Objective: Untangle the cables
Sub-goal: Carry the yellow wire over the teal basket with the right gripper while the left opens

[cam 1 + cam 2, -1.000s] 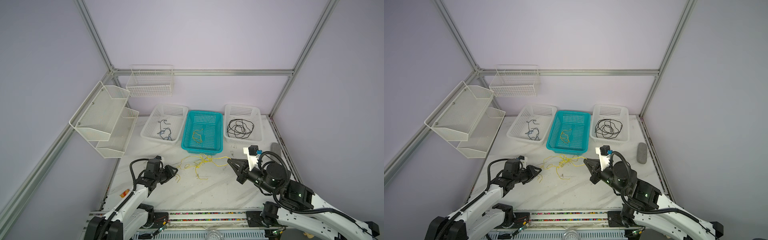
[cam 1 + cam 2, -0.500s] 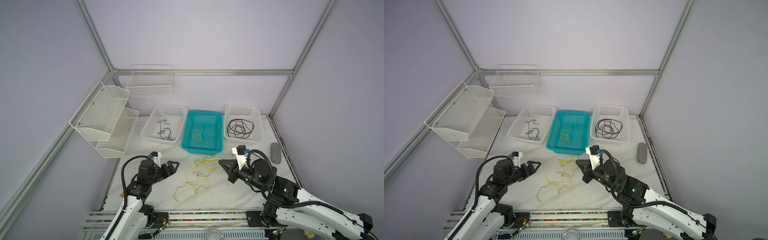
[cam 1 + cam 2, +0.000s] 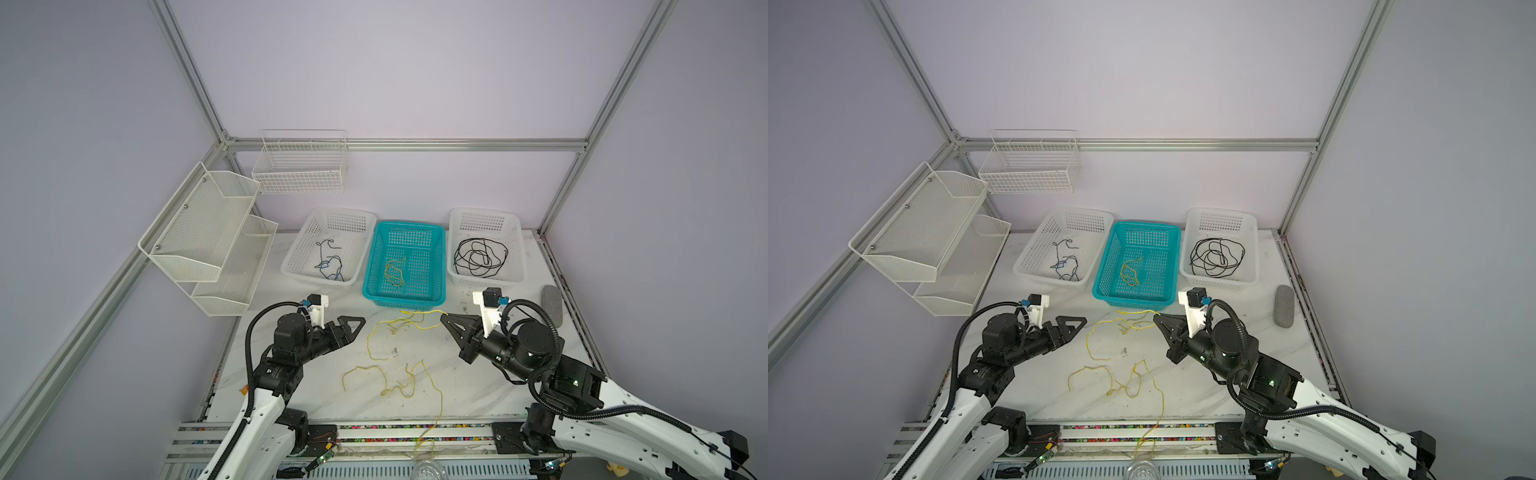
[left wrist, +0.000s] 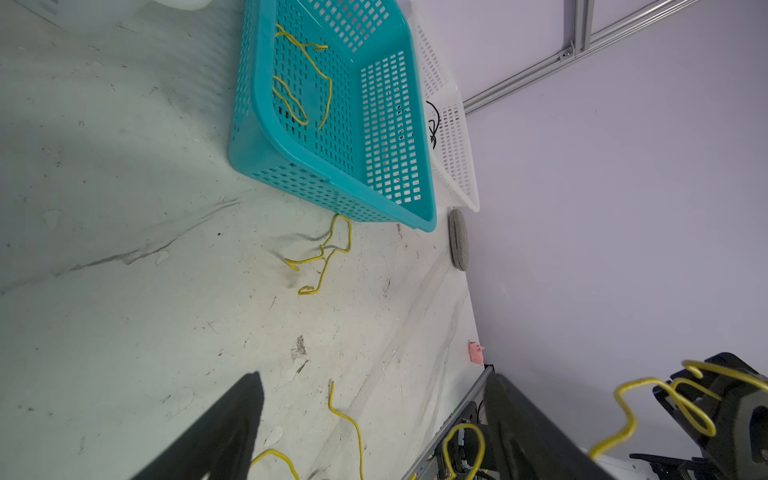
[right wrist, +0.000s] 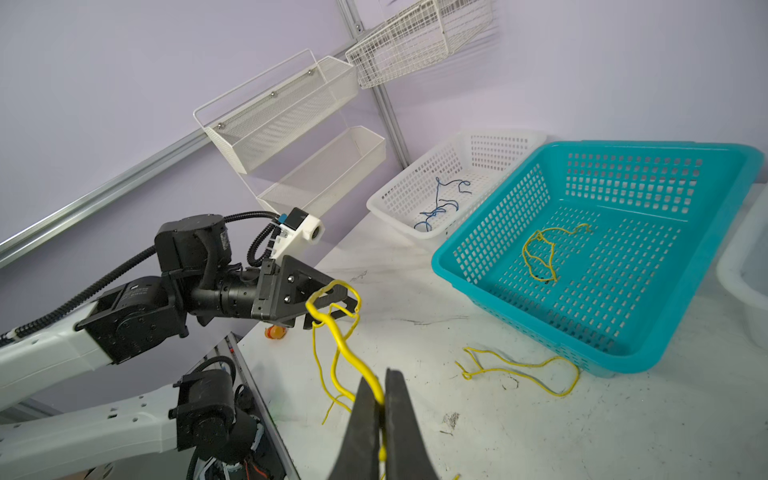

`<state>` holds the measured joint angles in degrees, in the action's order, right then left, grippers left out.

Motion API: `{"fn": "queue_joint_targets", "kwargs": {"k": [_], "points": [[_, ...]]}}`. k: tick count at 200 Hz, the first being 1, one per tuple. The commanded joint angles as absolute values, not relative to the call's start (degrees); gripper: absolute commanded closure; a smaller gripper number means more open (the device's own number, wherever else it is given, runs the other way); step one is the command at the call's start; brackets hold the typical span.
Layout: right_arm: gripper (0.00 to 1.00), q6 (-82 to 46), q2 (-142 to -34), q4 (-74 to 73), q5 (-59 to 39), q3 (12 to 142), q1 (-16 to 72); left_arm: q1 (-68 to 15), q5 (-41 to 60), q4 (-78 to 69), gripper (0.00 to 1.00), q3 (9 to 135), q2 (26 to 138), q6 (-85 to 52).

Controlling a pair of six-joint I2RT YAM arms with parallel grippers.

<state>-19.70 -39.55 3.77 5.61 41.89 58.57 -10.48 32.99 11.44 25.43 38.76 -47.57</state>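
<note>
Several yellow cables lie on the white table. My right gripper (image 3: 443, 318) (image 3: 1155, 318) (image 5: 380, 395) is shut on one yellow cable (image 3: 409, 328) (image 5: 345, 349), which loops left from its tips above the table. Another yellow cable (image 3: 399, 388) (image 3: 1125, 388) lies loose near the front, one end trailing over the table's edge. My left gripper (image 3: 360, 323) (image 3: 1081, 322) (image 4: 372, 382) hovers open on the left, nothing between its fingers. A yellow strand (image 4: 332, 249) lies by the teal basket.
At the back stand a white basket (image 3: 316, 280) with a dark blue cable (image 3: 330, 262), a teal basket (image 3: 403, 297) with a yellow cable (image 3: 395, 272), and a white basket (image 3: 486, 283) with a black cable (image 3: 480, 257). A grey oblong pad (image 3: 552, 301) lies at the right. Wire shelves (image 3: 208, 232) hang on the left wall.
My left gripper opened and let go of the yellow cables. The bundle came apart, and one cable dropped toward the front edge. My right gripper shifted left, still holding its cable.
</note>
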Motion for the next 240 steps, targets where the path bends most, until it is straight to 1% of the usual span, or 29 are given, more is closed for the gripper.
{"fn": "queue_joint_targets", "kwargs": {"k": [1,52,73,91,111,133,148,194,240], "points": [[1.00,-21.7,-39.7,1.3,13.6,42.5,58.5,-10.4,32.1,10.4,0.16,27.2,38.5,-47.2],[1.00,-23.0,-45.9,1.3,24.8,46.1,58.4,-10.3,27.1,19.4,0.13,34.1,43.7,-39.7],[1.00,-23.5,-49.7,1.1,29.5,47.9,58.2,-10.2,26.0,23.6,0.09,39.5,47.0,-35.1],[1.00,-23.5,-53.4,1.1,30.7,49.6,56.6,-10.3,22.8,28.3,0.06,44.4,49.5,-29.9],[1.00,-24.0,-57.1,1.0,27.9,51.6,52.2,-10.3,17.9,31.2,0.00,46.9,50.7,-25.4],[1.00,-25.4,-59.5,-0.5,20.0,52.4,44.4,-10.3,12.9,31.8,0.00,46.7,50.3,-23.6],[1.00,-25.5,-60.4,-2.4,17.1,52.8,41.5,-10.3,10.2,31.0,0.00,45.1,49.1,-24.0],[1.00,-26.2,-68.6,-4.2,14.3,57.0,37.6,-10.3,3.7,28.8,0.00,41.4,44.4,-26.2],[1.00,-28.0,-75.5,-5.9,13.6,61.0,35.2,-10.3,1.9,28.7,0.00,40.3,43.6,-26.5]]}}
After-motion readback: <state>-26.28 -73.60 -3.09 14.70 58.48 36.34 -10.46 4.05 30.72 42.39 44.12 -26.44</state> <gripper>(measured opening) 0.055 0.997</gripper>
